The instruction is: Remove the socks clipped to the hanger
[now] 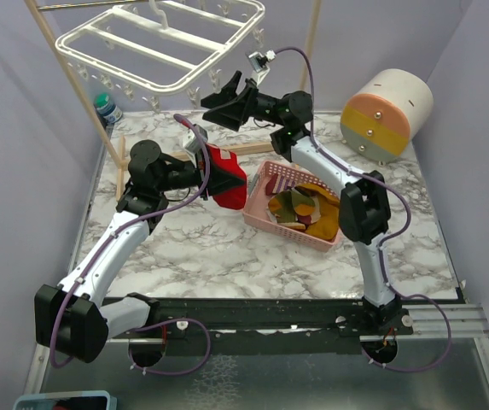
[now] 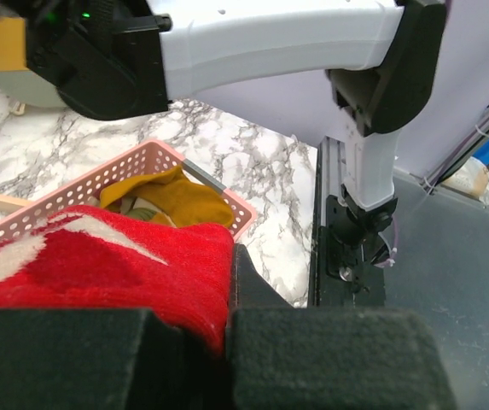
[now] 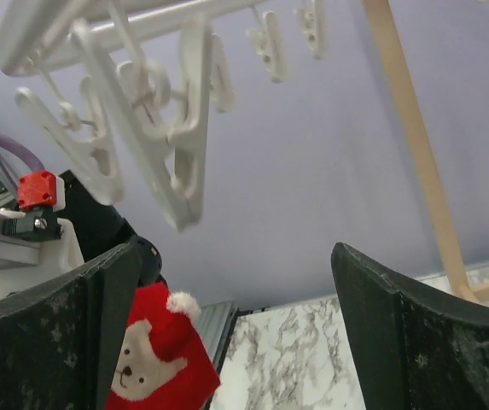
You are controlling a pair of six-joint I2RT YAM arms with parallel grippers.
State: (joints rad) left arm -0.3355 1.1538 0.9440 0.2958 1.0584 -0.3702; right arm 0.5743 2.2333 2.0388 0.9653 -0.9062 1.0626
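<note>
The red sock [image 1: 227,175] is clamped in the left fingers [image 1: 210,178], over the middle of the counter [image 1: 210,248] and just left of the basket [image 1: 257,195]. In the left wrist view its red cloth carries white patches and bunches up between the two dark pads. In the right wrist view it shows a white bear face and a pompom.

More socks [image 1: 305,209] lie heaped in the pink basket, mustard, olive and red among them. A mustard one [image 2: 171,198] lies against the near wall. The basket stands a little right of the counter's centre.

The hanger [image 1: 163,38] hangs above the far left corner, its white bars tilted, with small clips [image 3: 184,162] dangling from its rim. The right fingers [image 1: 225,104] are spread wide apart with nothing between them. They are raised over the far edge, just below the hanger's near clips and pointing up at them.

A wooden pole [image 3: 415,145] rises beside the hanger. A bottle [image 1: 106,107] stands at the far left corner. A drum [image 1: 389,115], banded cream, yellow and pink, lies on its side at the far right corner.
</note>
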